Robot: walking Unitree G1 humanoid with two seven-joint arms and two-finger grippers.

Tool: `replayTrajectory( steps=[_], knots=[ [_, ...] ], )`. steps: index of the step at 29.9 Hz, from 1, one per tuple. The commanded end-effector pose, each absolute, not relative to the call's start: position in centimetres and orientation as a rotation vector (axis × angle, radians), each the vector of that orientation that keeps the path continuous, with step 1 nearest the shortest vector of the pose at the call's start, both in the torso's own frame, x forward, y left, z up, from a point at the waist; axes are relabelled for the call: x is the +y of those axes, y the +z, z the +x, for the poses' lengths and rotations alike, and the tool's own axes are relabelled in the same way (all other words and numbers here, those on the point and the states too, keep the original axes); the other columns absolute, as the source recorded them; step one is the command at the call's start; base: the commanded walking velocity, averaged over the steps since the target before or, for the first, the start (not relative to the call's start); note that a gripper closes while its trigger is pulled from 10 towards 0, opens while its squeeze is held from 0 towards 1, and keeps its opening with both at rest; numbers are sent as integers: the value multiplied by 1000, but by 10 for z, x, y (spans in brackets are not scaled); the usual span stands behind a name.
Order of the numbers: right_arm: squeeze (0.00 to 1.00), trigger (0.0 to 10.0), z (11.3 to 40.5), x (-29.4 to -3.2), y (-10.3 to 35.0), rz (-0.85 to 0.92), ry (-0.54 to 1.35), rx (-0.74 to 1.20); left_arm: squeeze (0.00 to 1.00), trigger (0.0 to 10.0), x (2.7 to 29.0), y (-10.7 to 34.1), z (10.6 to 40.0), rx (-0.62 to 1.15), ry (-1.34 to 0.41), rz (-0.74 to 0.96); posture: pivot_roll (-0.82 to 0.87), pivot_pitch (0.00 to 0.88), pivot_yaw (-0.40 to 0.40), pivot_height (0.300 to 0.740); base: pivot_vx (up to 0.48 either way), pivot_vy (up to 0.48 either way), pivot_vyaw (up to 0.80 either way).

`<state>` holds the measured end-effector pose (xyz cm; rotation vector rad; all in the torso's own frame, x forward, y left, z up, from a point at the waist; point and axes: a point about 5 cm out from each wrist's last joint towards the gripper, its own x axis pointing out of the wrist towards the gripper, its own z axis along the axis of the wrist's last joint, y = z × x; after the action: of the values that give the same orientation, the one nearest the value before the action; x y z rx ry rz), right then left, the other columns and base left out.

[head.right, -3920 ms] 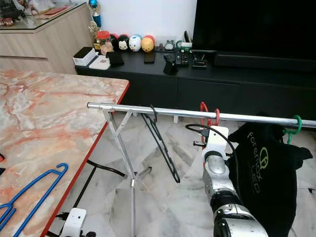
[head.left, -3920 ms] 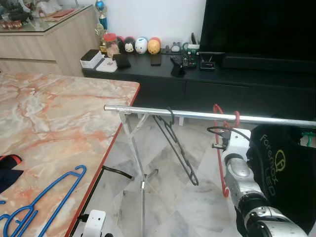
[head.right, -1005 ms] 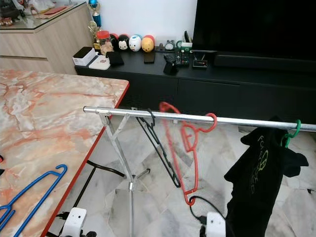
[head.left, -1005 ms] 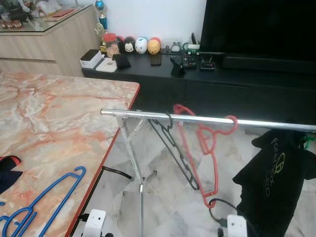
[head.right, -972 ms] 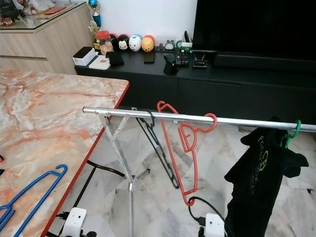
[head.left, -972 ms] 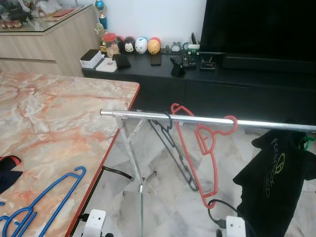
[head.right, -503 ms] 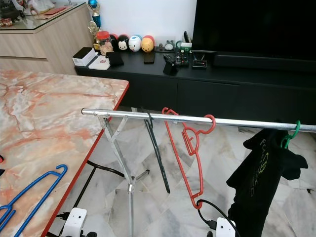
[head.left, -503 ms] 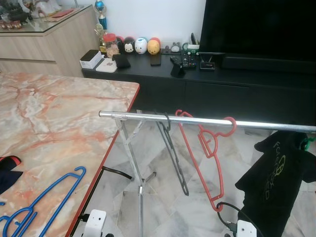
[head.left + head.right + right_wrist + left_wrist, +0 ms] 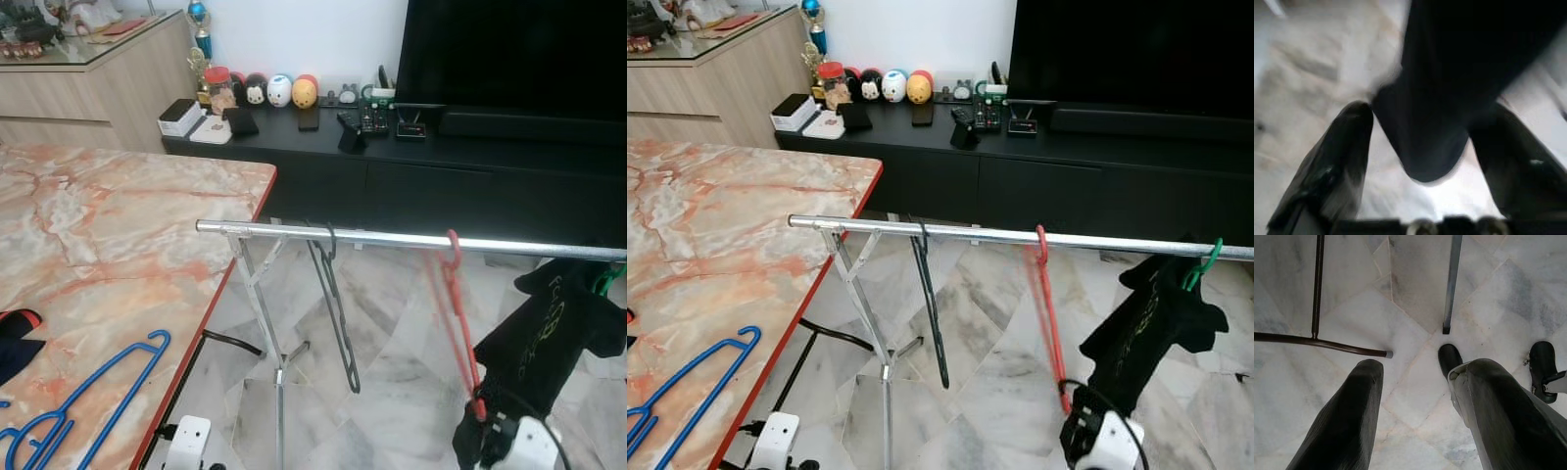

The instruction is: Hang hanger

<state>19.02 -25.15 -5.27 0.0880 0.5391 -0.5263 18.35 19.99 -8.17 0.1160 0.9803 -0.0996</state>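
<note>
Red hanger (image 9: 457, 311) hangs by its hook on the rail (image 9: 392, 238); both claws, right (image 9: 1415, 147) and left (image 9: 1420, 396), are spread apart, holding nothing.

White-grey marble tile floor (image 9: 392, 372) running across the room. Pink-veined marble table (image 9: 108, 235) with red edge sitting on the left. Long black low cabinet (image 9: 441, 176) standing at the far side against a white wall (image 9: 313, 39), a large dark TV screen (image 9: 509, 54) resting on it. Light wood sideboard (image 9: 88, 93) occupying the far left corner. Even daylight falling throughout.
</note>
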Motion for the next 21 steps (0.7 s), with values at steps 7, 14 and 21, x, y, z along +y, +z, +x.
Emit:
replayTrajectory(
  steps=[7,14,21],
  knots=[
    [0,10000,227,-243,-26,76,-464,349,0,10000,205,-82,180,991,-92,133,-38,0,82,740,0,0,0],
    [0,10000,233,-221,-26,45,-348,337,0,10000,205,-82,180,991,-92,131,-37,0,81,740,0,0,0],
    [0,10000,220,-219,-39,38,-364,426,0,10000,204,-83,180,992,-96,130,-36,0,80,740,0,0,0]
  ],
)
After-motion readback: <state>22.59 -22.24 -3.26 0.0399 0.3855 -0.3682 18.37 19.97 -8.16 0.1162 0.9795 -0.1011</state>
